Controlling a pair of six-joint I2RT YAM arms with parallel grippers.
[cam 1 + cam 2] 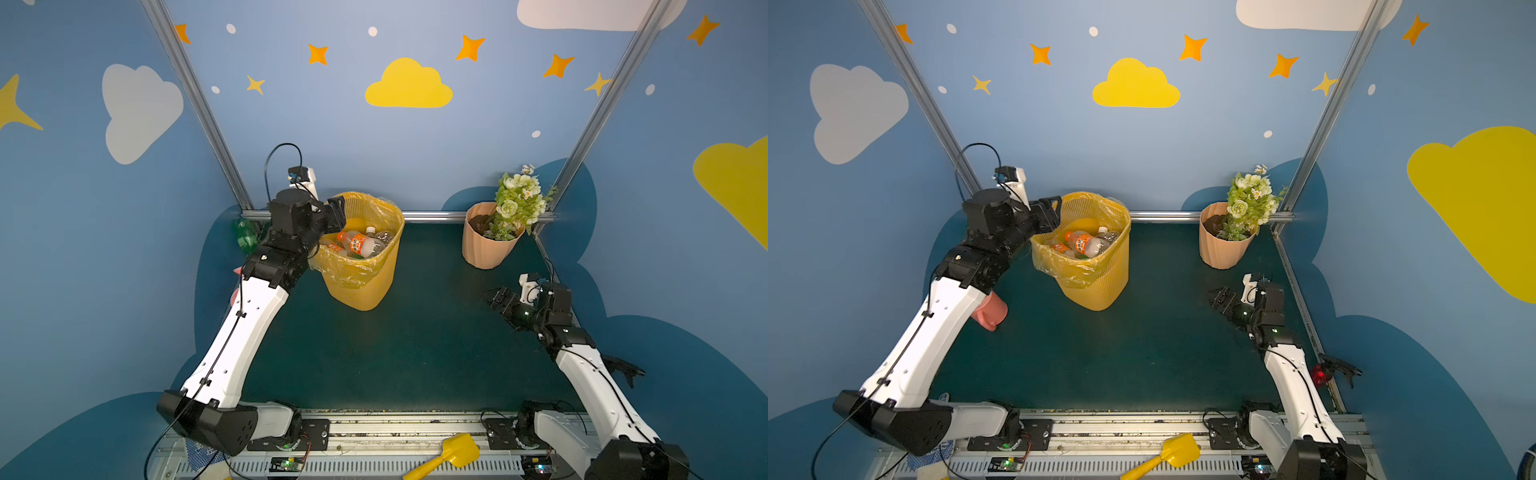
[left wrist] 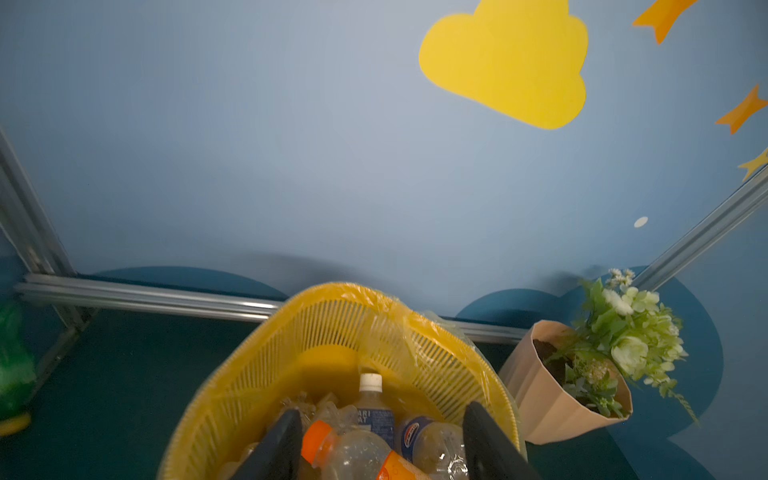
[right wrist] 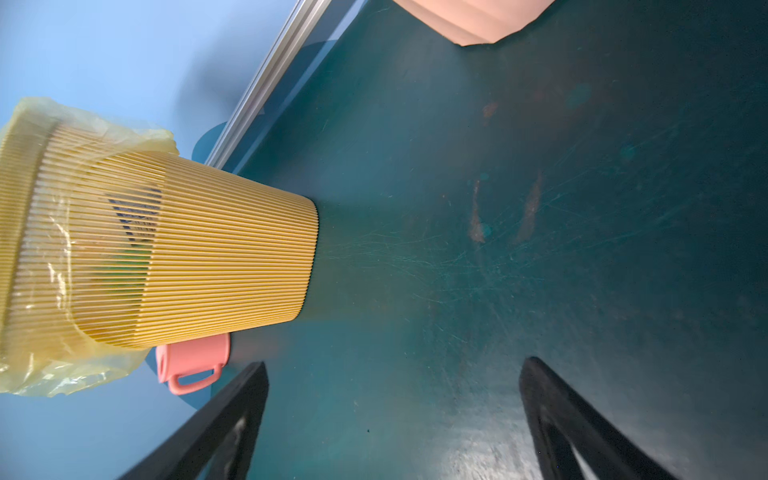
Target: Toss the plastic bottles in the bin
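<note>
Well, the left gripper (image 1: 337,215) hangs over the bin (image 1: 365,291), jaws apart, holding nothing. Inside it I see several bottles, among them one orange-capped bottle (image 1: 358,244) lying flat, cap toward that gripper, one white-capped bottle (image 1: 370,231) with its cap up, and one clear bottle (image 2: 432,442). One green bottle (image 1: 245,235) sits left of the bin. The right gripper (image 1: 496,297), well right of the bin, gapes empty.
</note>
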